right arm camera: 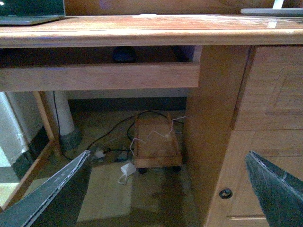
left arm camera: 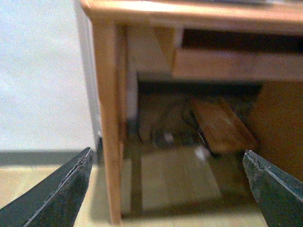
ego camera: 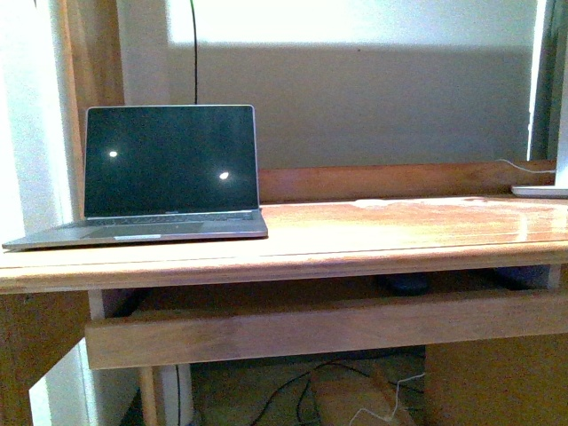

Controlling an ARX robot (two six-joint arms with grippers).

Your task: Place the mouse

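Both arms are held low in front of the desk (ego camera: 399, 235), below its top. The left claw (left arm camera: 166, 153) and right claw (right arm camera: 168, 153) are each spread wide and empty, pointing under the desk. The mouse (right arm camera: 124, 54) sits in the dark slot beneath the desktop, right of the laptop (ego camera: 169, 169).

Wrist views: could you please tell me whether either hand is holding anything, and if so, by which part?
Nothing is held. The left hand and the right hand are both open and empty.
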